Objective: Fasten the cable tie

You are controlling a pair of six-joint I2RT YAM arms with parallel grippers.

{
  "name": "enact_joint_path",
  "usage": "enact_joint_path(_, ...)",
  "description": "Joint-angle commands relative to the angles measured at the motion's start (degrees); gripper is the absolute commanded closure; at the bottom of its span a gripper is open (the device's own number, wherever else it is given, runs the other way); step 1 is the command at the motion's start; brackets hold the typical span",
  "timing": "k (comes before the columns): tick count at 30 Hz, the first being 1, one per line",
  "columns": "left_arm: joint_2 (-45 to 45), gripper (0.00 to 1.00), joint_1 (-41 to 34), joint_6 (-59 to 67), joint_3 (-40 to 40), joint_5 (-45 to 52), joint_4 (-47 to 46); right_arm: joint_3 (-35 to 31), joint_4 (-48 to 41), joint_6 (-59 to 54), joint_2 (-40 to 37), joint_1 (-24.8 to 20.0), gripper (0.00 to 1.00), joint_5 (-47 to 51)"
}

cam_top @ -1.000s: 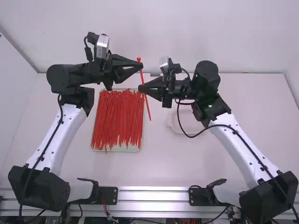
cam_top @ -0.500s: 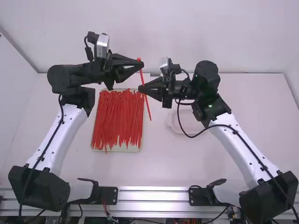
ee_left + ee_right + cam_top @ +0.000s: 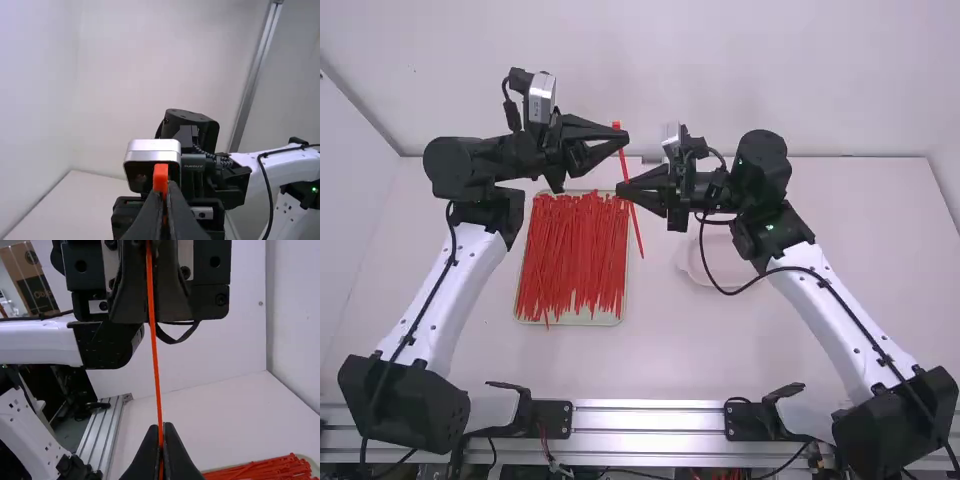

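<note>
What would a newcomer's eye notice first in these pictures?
A red cable tie hangs in the air, held by both grippers: the left gripper shut on its head, the right gripper on its strap lower down. Below them, a pile of red ties lies on the table.

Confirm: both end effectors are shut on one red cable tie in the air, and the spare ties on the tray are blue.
Not blue: the high view shows the spare ties on the tray are red. The left end effector and right end effector do hold one red cable tie aloft.
</note>
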Motion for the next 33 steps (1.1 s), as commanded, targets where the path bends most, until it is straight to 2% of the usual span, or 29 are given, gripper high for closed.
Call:
enact_joint_path(1,-0.04,0.98,-0.44,0.61,1.05,-0.07,0.37,1.66,0.35,0.0,-0.42,-0.04,1.0,-0.37)
enact_joint_path(4,-0.02,0.98,-0.44,0.63,1.05,-0.2,0.33,1.66,0.15,-0.11,-0.42,-0.11,1.0,-0.35)
enact_joint_path(5,-0.04,0.98,-0.22,1.07,1.05,0.04,0.37,1.66,-0.2,-0.63,-0.42,-0.13,0.86,-0.35)
enact_joint_path(6,-0.02,0.98,-0.07,1.7,1.05,0.24,0.35,1.66,-0.96,-2.03,-0.42,-0.17,0.63,-0.39)
enact_joint_path(7,-0.04,0.98,-0.07,1.73,1.05,0.24,0.35,1.66,-1.14,-2.16,-0.42,-0.17,0.54,-0.37)
enact_joint_path(8,-0.02,0.98,-0.02,2.08,1.07,-0.31,0.39,1.66,-2.58,-4.11,-0.42,-0.15,0.34,-0.37)
enact_joint_path(9,-0.04,0.98,-0.02,2.16,1.09,-0.57,0.42,1.66,-3.5,-5.31,-0.42,-0.13,0.29,-0.37)
enact_joint_path(15,-0.07,0.98,-0.02,2.34,4.87,0.22,-0.83,1.66,-10.75,-13.35,-0.42,-0.17,0.23,-0.39)
enact_joint_path(21,-0.09,0.98,-0.04,12.22,11.02,-0.26,-17.14,1.66,-15.76,-18.12,-0.42,-0.15,0.2,-0.37)
enact_joint_path(25,-0.07,0.98,-0.02,15.28,13.03,-0.42,-23.04,1.66,-17.44,-19.58,-0.42,-0.15,0.2,-0.35)
enact_joint_path(28,-0.09,0.98,-0.02,17.51,13.31,-0.44,-25.2,1.66,-19.82,-22.71,-0.42,-0.15,0.13,0.33)
enact_joint_path(30,-0.09,0.98,0.2,20.06,13.27,-0.81,-28.3,1.66,-21.38,-23.52,-0.42,-0.17,0.01,2.56)
enact_joint_path(33,-0.09,0.98,2.03,24.57,13.27,-4.09,-38.32,1.66,-24.52,-23.45,-0.42,-0.44,0.01,7.93)
